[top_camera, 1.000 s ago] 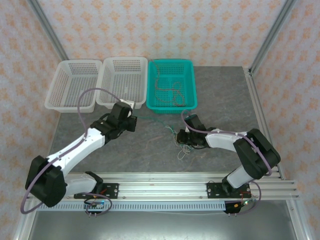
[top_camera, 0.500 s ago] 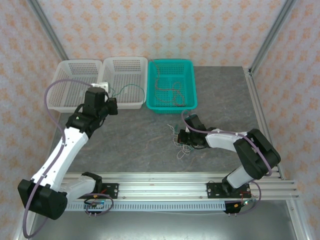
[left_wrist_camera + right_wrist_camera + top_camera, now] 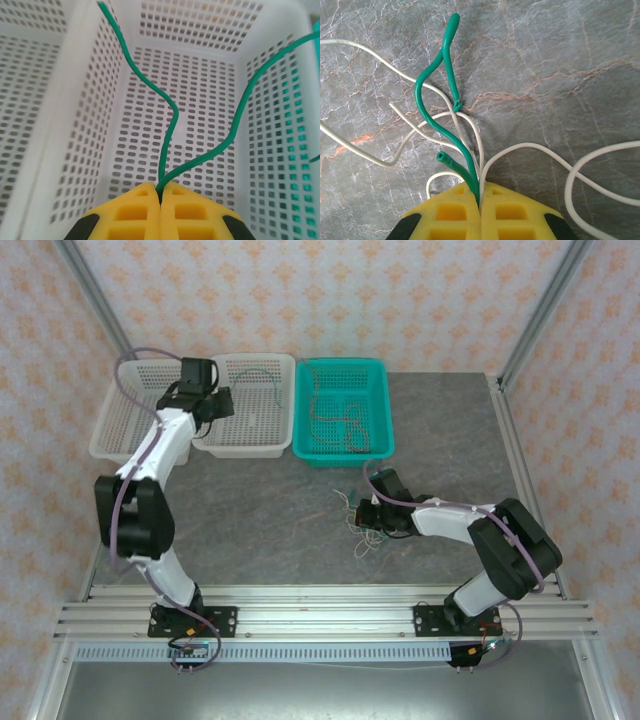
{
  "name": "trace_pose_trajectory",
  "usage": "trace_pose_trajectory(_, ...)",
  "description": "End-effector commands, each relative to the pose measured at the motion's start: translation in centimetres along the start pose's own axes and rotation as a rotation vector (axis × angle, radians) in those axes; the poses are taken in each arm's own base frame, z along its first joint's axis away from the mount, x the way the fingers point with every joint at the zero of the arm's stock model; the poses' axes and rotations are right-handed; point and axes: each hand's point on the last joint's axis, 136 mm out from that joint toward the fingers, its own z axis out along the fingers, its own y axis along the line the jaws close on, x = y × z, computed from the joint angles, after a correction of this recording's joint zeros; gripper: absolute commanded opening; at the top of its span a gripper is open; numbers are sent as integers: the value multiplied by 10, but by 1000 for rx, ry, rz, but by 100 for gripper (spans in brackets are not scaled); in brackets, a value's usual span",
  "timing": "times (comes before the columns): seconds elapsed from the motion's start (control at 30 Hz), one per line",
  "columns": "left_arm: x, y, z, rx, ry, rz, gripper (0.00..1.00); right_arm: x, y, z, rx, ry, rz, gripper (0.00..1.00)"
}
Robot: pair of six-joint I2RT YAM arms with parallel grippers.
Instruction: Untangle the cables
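My left gripper point(image 3: 215, 403) hangs over the middle white basket point(image 3: 245, 440), shut on a long green cable point(image 3: 170, 120) that rises from between the yellow fingers point(image 3: 135, 210) in two strands. That green cable point(image 3: 265, 374) arcs across the basket. My right gripper point(image 3: 368, 512) rests low on the table, shut on a small tangle: a short green cable piece point(image 3: 427, 85) and looping white cables point(image 3: 530, 147). The white loops point(image 3: 365, 538) spread on the table beside it. A reddish-brown cable point(image 3: 335, 415) lies coiled in the teal basket point(image 3: 386, 425).
Three baskets line the table's back edge: a white one at far left point(image 3: 125, 420), the middle white one, then the teal one. Grey marble table point(image 3: 270, 510) stretches between the arms. Metal frame posts stand at the back corners.
The left arm swung from the table's middle up and left to the white baskets, carrying the green cable away from the tangle. The right gripper stayed put on the remaining wires.
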Motion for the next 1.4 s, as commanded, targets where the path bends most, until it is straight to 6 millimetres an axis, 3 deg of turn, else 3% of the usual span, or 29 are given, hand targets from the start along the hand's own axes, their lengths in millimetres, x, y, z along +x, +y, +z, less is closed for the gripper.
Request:
trace_pose_trajectory(0.0, -24, -5, 10, 0, -24, -16, 5, 12, -21, -4, 78, 35, 12, 6)
trace_pose_trajectory(0.03, -28, -8, 13, 11, -30, -18, 10, 12, -21, -4, 77, 33, 11, 6)
trace_pose_trajectory(0.13, -43, -20, 4, 68, -68, -51, 40, 9, -22, -7, 83, 13, 13, 6)
trace_pose_trajectory(0.23, -53, -30, -25, 125, -146, -87, 53, 4, -20, -8, 80, -6, 22, 6)
trace_pose_trajectory(0.33, -52, -42, -66, 191, -208, -113, 54, 2, -14, -6, 55, -7, 20, 6)
trace_pose_trajectory(0.5, -15, -85, -143, 417, -318, -163, 51, 4, 17, -3, -105, 39, -44, 6)
trace_pose_trajectory(0.63, 45, -117, -174, 494, -282, -49, 51, 9, 47, -2, -208, 96, -125, 6)
trace_pose_trajectory(0.77, 104, -120, -180, 496, -207, 73, 51, 25, 82, -1, -288, 159, -278, 7)
trace_pose_trajectory(0.87, 137, -113, -179, 481, -153, 127, 51, 23, 100, -2, -320, 160, -317, 11)
trace_pose_trajectory(0.9, 145, -111, -178, 480, -135, 138, 51, 21, 106, -4, -336, 149, -323, 14)
trace_pose_trajectory(0.97, 162, -110, -174, 489, -94, 160, 51, 12, 112, -8, -344, 104, -327, 33)
trace_pose_trajectory(1.1, 186, -116, -165, 517, -16, 186, 51, -6, 112, -21, -304, 5, -337, 55)
trace_pose_trajectory(1.23, 196, -126, -154, 528, 30, 197, 51, -17, 115, -43, -294, -74, -349, 57)
trace_pose_trajectory(1.37, 209, -150, -144, 562, 101, 227, 51, -30, 116, -71, -299, -199, -343, 59)
